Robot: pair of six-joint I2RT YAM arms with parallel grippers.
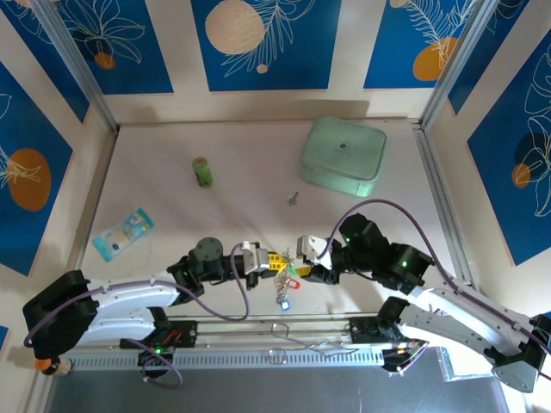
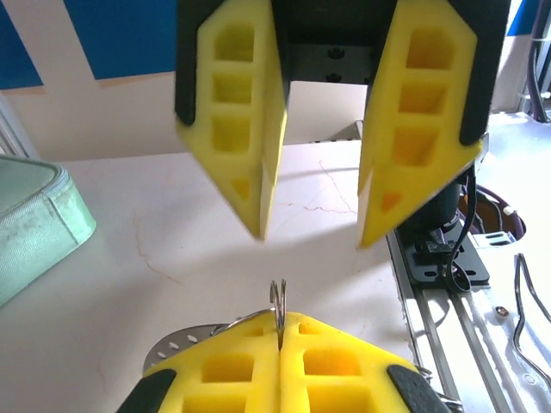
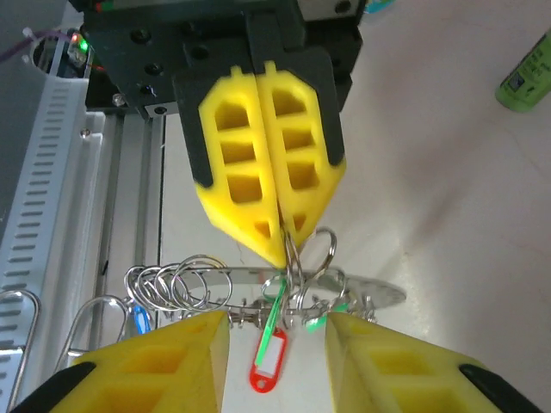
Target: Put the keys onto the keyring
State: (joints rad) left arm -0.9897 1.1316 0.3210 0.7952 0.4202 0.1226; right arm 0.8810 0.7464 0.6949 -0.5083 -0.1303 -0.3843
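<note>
Left claw [image 3: 282,245] pinched shut on thin ring, prob the keyring [image 2: 277,297], steadying it w/ tagged keys [image 3: 269,360] dangling below its tips. Right claw [image 2: 310,237] sits part open opposite, ready to thread. Plain key [image 1: 293,199] lies well beyond both.

The left gripper [image 3: 282,248] is seen pressed shut, with a thin silvery loop of the keyring [image 3: 320,249] pinched at its yellow tips. The keys [image 3: 269,366] are hung beneath, red and blue tags among them, with small split rings [image 3: 181,280] bunched to the left. The right gripper [image 3: 275,353] is held apart, the red tag framed between its fingers [image 3: 146,366]; a green bottle [image 3: 527,77] is seen at upper right.
</note>
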